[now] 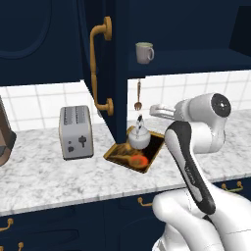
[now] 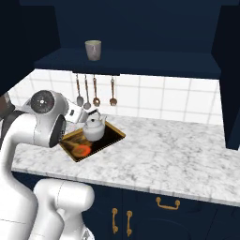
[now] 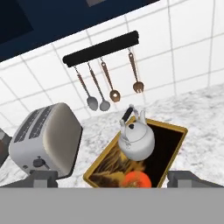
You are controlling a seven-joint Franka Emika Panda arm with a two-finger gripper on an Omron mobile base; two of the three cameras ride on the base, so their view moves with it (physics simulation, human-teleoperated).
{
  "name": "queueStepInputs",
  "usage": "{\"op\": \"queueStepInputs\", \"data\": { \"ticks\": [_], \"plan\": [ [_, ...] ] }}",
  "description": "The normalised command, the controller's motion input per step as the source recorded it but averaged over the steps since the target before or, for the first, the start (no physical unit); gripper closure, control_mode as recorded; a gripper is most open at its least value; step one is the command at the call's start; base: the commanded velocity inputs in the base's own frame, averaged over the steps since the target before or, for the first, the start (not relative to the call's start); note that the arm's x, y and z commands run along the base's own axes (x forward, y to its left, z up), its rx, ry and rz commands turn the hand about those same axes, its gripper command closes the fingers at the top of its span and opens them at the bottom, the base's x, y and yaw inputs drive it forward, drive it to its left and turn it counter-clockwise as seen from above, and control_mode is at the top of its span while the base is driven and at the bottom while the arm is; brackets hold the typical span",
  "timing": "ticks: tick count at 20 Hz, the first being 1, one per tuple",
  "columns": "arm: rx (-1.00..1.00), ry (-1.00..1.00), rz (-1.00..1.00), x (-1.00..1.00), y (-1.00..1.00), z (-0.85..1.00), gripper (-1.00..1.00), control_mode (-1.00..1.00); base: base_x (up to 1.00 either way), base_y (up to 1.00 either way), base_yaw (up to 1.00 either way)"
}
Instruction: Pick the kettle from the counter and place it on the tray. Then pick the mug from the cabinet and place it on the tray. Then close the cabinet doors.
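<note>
**Kettle on the tray, mug next**

The kettle (image 3: 136, 139) sits upright on the tray (image 3: 176, 138), toward its far end, with the orange spot showing on the near part of the dark inner face. That leaves the near part free, which I judge is where the mug should go. The tray lies at an angle on the counter (image 2: 178, 150), just right of the toaster (image 1: 76, 131), and under the row of hanging spoons (image 3: 103, 87) on the tiled wall.

My gripper (image 3: 112, 181) hangs above the near end of the tray with its fingers spread wide on either side and nothing between them. It touches neither kettle nor tray, so I take the first placement as done and the hand as free for the next pick.

The mug (image 1: 144, 52) stands on the shelf of the cabinet (image 2: 140, 63), near the front edge, above the tray and a little to the right in the left base view. Its handle points right there, so I'd take it by the body. The cabinet door (image 1: 105, 68) stands swung out toward me, its brass handle facing left. It hangs close to the tray's left side, so I would keep the arm right of it when reaching up. Both doors are open, as they must be until the mug is out.
</note>
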Motion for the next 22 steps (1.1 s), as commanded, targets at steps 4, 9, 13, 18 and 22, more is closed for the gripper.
{"op": "queueStepInputs", "data": {
  "ticks": [4,9,13,18,22],
  "plan": [
    [0.00,0.07,0.12,-0.14,-0.02,0.58,-1.00,-1.00,0.00,0.00,0.00],
    [0.02,0.00,0.00,0.00,-0.05,0.03,-1.00,-1.00,0.00,0.00,0.00],
    [0.04,0.00,0.00,0.00,-0.11,0.00,-1.00,-1.00,0.00,0.00,0.00],
    [0.10,0.00,0.00,0.00,-0.21,0.00,-1.00,-1.00,0.00,0.00,0.00],
    [0.12,0.00,0.01,0.00,-0.06,0.12,-1.00,-1.00,0.00,0.00,0.00]
  ]
}}
